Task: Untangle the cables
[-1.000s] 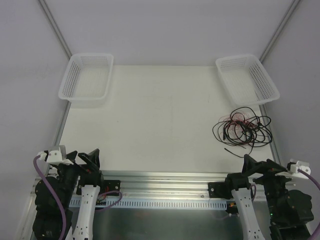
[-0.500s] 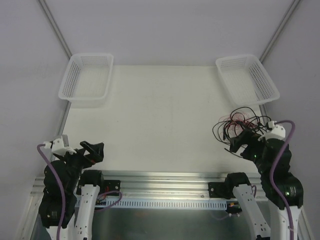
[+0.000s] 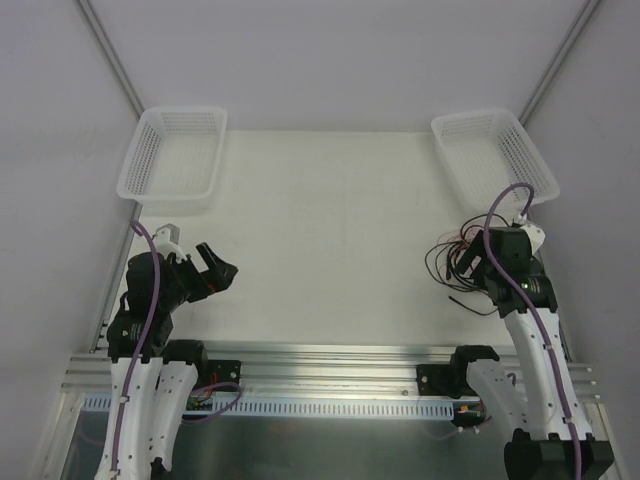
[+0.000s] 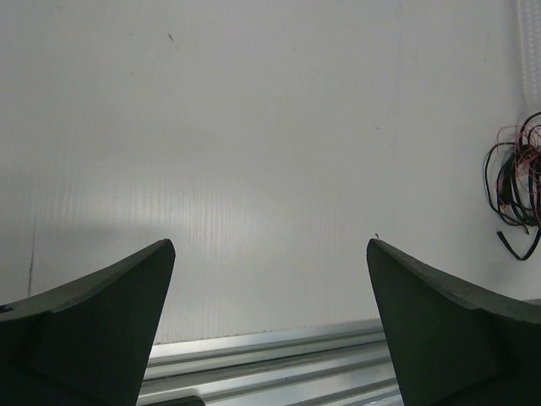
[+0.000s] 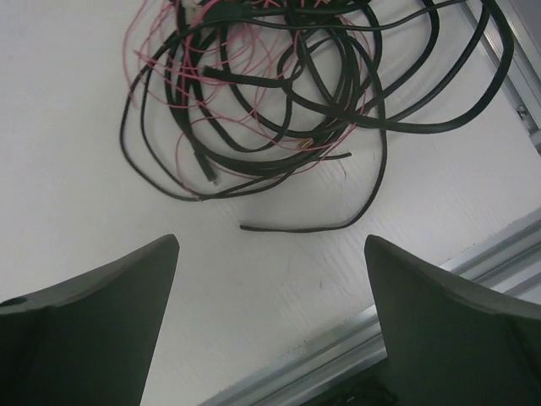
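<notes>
**Cables (image 5: 279, 80) in one heap, right arm over them, nothing gripped**

I see the cables lying as a single knot of black cords and thin pink wires on the right side of the table (image 3: 330, 220), just in front of the right basket (image 3: 495, 155). My right gripper (image 5: 270, 245) hangs above the knot's near edge, jaws spread wide and empty. My left gripper (image 4: 270, 245) is just as wide open with nothing in it, well apart over the table's left side.

I judge this to be the approach, since no strand is separated yet. Next I would lower the right fingers onto the loose black end (image 5: 296, 228) nearest them and close on that one cord only. Then I would bring the left arm across to hold the rest down.
</notes>
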Motion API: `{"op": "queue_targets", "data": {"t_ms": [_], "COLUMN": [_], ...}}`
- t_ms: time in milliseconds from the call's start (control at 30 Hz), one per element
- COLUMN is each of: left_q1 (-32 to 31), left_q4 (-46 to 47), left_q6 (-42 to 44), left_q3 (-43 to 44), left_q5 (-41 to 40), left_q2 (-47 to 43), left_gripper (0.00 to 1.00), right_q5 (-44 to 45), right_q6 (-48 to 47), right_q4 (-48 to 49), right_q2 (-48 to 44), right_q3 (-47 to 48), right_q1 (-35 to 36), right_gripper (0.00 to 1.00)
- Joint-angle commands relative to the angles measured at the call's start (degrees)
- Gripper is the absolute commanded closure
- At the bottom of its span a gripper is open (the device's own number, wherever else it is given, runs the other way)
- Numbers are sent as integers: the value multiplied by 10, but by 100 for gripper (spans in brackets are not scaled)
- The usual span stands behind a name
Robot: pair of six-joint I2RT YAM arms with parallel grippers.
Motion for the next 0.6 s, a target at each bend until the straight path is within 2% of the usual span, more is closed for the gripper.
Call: {"op": "queue_targets", "data": {"t_ms": [0, 233, 367, 433, 567], "left_q1": [1, 1, 0, 1, 2], "left_q4": [82, 126, 130, 130, 132], "left_q6": [26, 42, 42, 42, 45], "left_q3": [-40, -78, -81, -82, -81], "left_q5": [62, 82, 89, 87, 91], "left_q2": [6, -29, -37, -36, -33], "left_gripper": [1, 1, 1, 1, 1], "right_q5": [16, -29, -42, -47, -79], "right_q6": [25, 32, 39, 39, 45], "right_q4": [105, 266, 330, 331, 299], "right_q2": [50, 169, 253, 313, 397], "right_q3": [-29, -72, -59, -41, -8], "right_q1": [-38, -140, -153, -153, -148], "right_gripper": [3, 2, 3, 3, 11]}}
